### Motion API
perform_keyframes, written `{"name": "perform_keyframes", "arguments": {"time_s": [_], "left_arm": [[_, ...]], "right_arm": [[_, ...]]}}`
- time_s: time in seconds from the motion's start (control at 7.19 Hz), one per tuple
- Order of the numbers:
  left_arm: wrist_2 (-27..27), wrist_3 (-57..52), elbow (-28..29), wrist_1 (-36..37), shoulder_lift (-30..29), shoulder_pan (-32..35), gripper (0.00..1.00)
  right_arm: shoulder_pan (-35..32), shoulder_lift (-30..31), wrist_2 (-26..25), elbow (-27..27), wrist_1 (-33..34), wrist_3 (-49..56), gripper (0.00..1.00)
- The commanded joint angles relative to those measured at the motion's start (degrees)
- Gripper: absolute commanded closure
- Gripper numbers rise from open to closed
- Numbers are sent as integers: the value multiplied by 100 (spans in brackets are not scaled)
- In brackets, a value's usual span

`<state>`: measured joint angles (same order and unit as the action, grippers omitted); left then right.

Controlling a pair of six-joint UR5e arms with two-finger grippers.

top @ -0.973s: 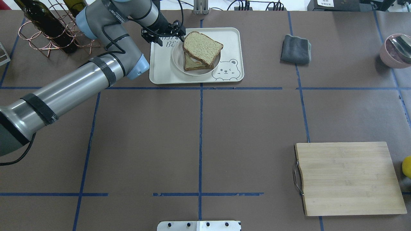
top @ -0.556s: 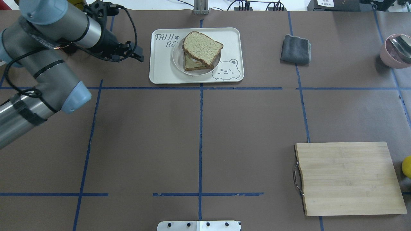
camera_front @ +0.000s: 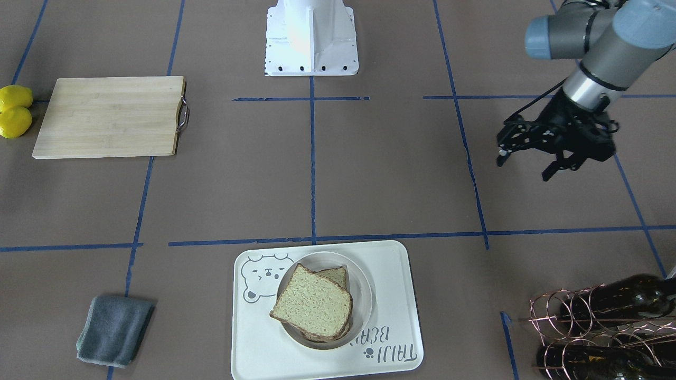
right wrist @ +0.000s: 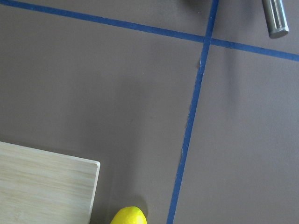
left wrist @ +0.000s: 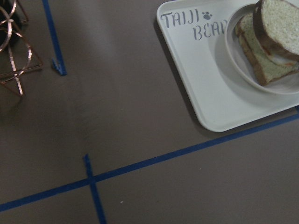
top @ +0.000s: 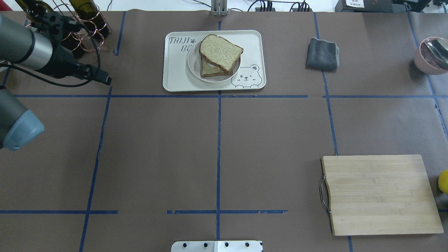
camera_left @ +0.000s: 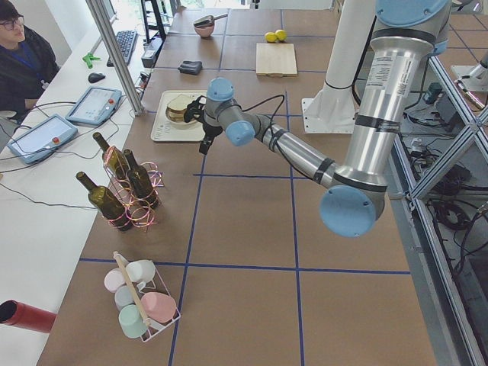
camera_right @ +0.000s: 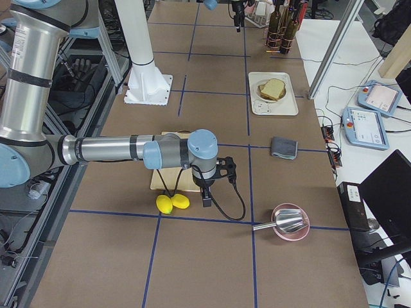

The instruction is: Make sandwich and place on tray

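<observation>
The sandwich point(top: 220, 52) has two speckled tan bread slices with a sliver of white egg between them. It lies on a small round white plate in the cream tray point(top: 175, 71) with the bear drawing, at the table's far middle. It also shows in the front view point(camera_front: 311, 306) and the left wrist view point(left wrist: 275, 32). My left gripper point(camera_front: 523, 168) is open and empty, well to the left of the tray, above the table. My right gripper point(camera_right: 215, 186) shows only in the right side view, near the cutting board. It is open.
A wooden cutting board point(top: 378, 194) lies at the near right with two lemons point(camera_front: 15, 111) beside it. A grey cloth point(top: 322, 53) lies right of the tray. A pink bowl with a ladle point(top: 432, 54) stands far right. Wine bottles in a copper rack point(top: 80, 21) stand far left.
My left gripper has drawn back from the tray's left edge, moving left and nearer, and the arm has swung out of the table's middle. The sandwich has not moved.
</observation>
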<state>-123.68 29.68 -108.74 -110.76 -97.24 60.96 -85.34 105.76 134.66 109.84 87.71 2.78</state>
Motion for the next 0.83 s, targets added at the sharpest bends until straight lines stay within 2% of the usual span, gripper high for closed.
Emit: {"name": "perform_keyframes", "arguments": {"time_s": [0.0,0.14,0.28,0.42,0.56,0.7], "left_arm": [[-409,-1835,80,37,1001,957,0],[-481,-2557,186,46,1336,1370,0],[-638,-2807,178,377,1548,1818,0],[-1214,-2853,248,1407,1454,2423,0],[-1246,-2993,257,1904,1453,2542,0],[-1246,-3264,353,1909,1497,2569,0]], "right_arm": [[0,6,-2,-7,0,12,0],[0,-3,-2,-7,0,12,0],[0,-3,-2,-15,0,3,0],[0,-3,7,-7,-8,3,0],[0,-3,7,-7,-9,-6,0],[0,-3,7,-7,0,-6,0]]}}
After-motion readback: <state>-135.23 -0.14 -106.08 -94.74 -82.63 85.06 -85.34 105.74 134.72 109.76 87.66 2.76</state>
